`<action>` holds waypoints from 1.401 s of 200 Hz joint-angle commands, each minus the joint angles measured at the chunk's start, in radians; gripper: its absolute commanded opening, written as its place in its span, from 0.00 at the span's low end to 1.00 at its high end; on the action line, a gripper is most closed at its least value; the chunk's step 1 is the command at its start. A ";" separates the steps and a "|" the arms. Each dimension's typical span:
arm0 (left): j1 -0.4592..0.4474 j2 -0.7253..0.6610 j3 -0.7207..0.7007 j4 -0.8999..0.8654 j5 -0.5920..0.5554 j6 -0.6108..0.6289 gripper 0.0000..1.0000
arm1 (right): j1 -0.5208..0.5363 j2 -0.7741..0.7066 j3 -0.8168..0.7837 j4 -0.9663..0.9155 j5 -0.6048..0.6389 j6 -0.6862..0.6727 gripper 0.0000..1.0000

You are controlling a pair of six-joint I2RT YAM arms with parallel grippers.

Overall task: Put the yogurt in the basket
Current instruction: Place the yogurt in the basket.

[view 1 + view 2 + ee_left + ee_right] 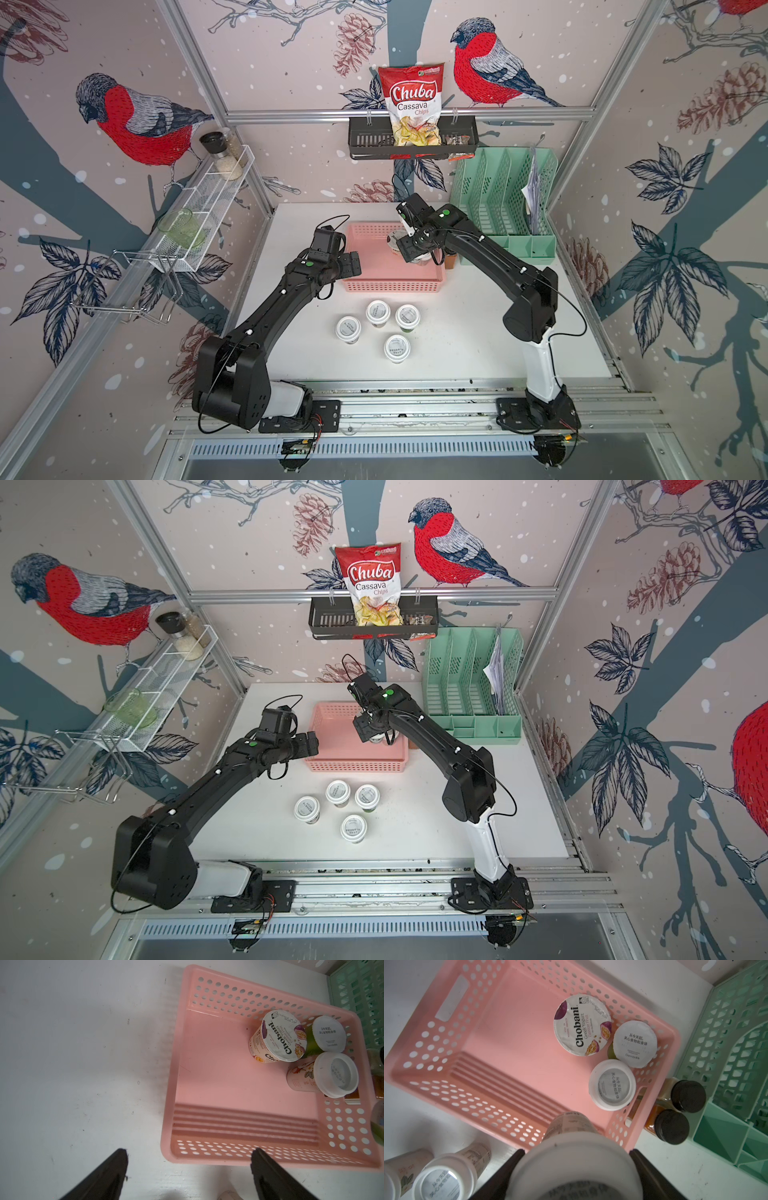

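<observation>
The pink basket (390, 286) (446, 1039) sits at the middle back of the table. Three yogurt cups stand in its far right corner: the Chobani one (582, 1024) (278, 1036), a white-lidded one (635, 1043) and one with a clear overcap (612, 1084). My right gripper (576, 1152) (415, 249) is shut on another yogurt cup (575, 1167), held over the basket's near right corner. Several more cups (377, 311) (353, 827) stand on the table in front of the basket. My left gripper (189, 1152) (355, 264) hangs open and holds nothing, at the basket's left side.
Two black-capped spice jars (687, 1095) stand between the basket and the mint-green organiser (503, 208). A black rack (365, 141) with a chips bag hangs on the back wall. A white wire shelf (208, 208) runs along the left wall.
</observation>
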 commanded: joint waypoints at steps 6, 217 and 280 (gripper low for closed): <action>0.009 0.006 -0.001 0.031 0.036 0.013 0.96 | -0.019 0.043 0.050 -0.026 -0.027 0.001 0.79; 0.023 -0.005 -0.013 0.042 0.026 0.016 0.96 | 0.025 0.311 0.134 0.196 0.031 -0.021 0.80; 0.028 -0.004 -0.014 0.043 0.029 0.016 0.96 | 0.025 0.345 0.132 0.202 0.022 -0.021 0.80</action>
